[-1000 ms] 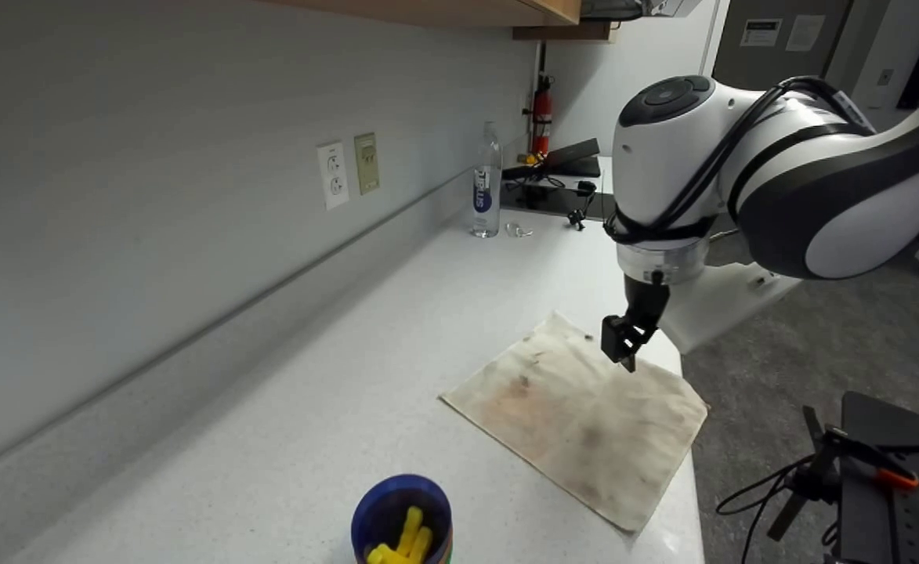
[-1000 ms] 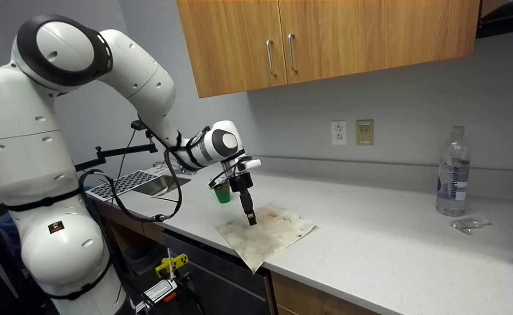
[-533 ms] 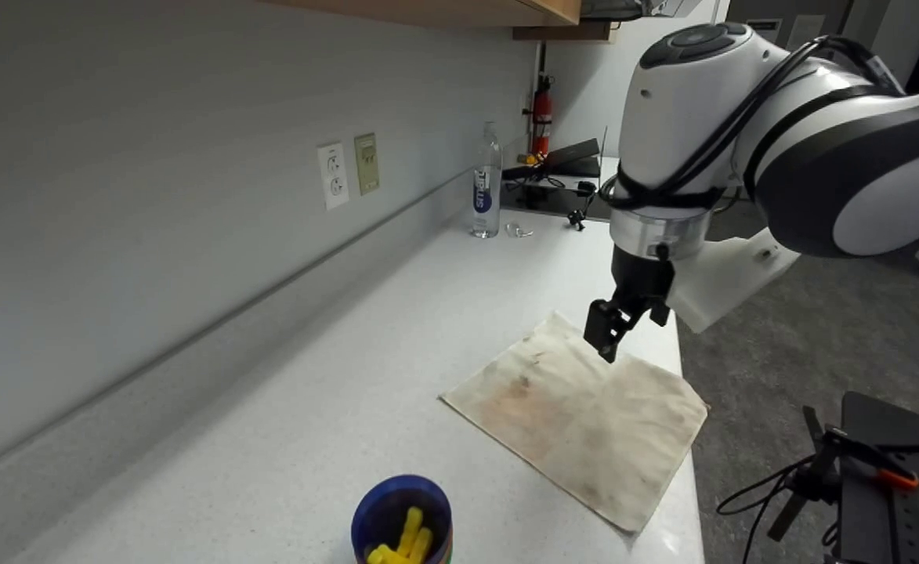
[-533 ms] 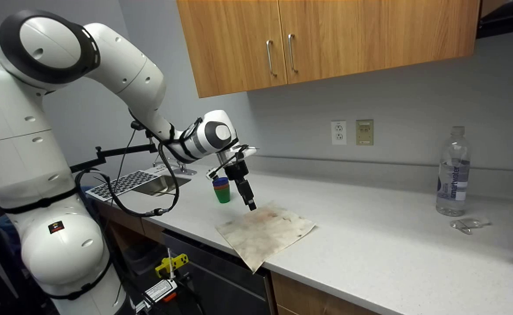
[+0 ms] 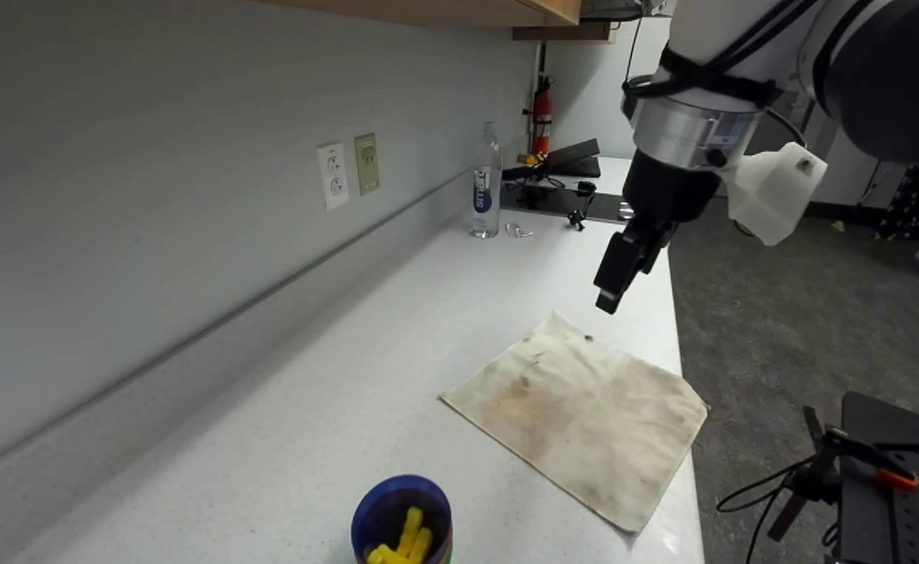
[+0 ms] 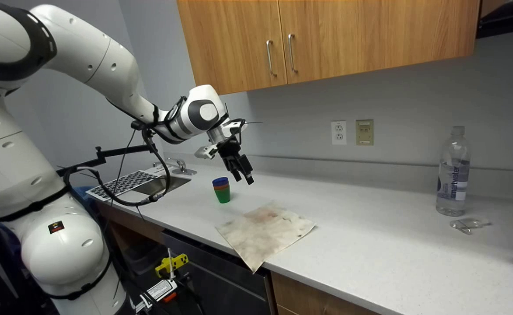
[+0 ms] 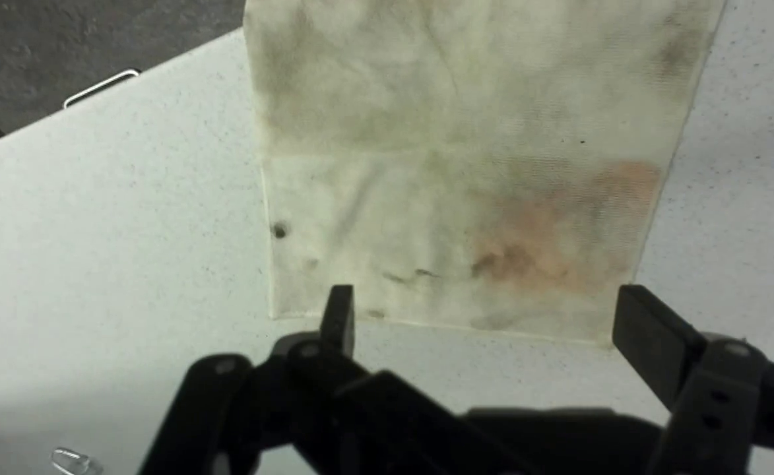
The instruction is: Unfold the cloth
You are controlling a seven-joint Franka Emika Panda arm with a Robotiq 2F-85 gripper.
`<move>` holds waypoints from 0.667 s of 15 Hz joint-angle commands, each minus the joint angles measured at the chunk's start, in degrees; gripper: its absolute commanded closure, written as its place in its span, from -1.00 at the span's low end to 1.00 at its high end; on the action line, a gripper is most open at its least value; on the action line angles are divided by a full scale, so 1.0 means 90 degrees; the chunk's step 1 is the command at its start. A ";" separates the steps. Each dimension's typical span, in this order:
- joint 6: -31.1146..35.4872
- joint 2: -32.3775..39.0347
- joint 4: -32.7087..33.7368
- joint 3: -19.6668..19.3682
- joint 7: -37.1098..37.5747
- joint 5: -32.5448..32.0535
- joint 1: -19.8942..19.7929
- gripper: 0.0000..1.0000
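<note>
We've got the cloth (image 5: 577,427) mostly flat on the bench (image 5: 310,392), cup (image 5: 381,493) at its 8 o'clock in an exterior view. Our gripper (image 7: 482,310): spread, off the cloth.

Bottle (image 6: 453,175) and stacked cups (image 6: 222,192) on a pale counter (image 6: 370,249)
The bottle, labelled smartwater, stands near the wall (image 6: 300,127) — a small clear object (image 6: 468,224) just beside it. The top cup (image 6: 220,181) is blue, yellow pieces (image 5: 410,533) inside. A wooden cabinet (image 6: 335,39) above; farther back, a red fire extinguisher (image 5: 542,121).
</note>
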 commanded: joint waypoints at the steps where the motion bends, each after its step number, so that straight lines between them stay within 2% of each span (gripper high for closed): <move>1: 0.0106 -0.0846 -0.0421 0.0062 -0.1180 0.0655 -0.0076 -1.00; 6: 0.0111 -0.1524 -0.0679 0.0005 -0.1934 0.1186 -0.0076 -1.00; 7: -0.0006 -0.1055 -0.0350 0.0197 -0.1618 0.0989 -0.0213 -1.00; 10: -0.0006 -0.1309 -0.0484 0.0187 -0.1746 0.1072 -0.0207 -1.00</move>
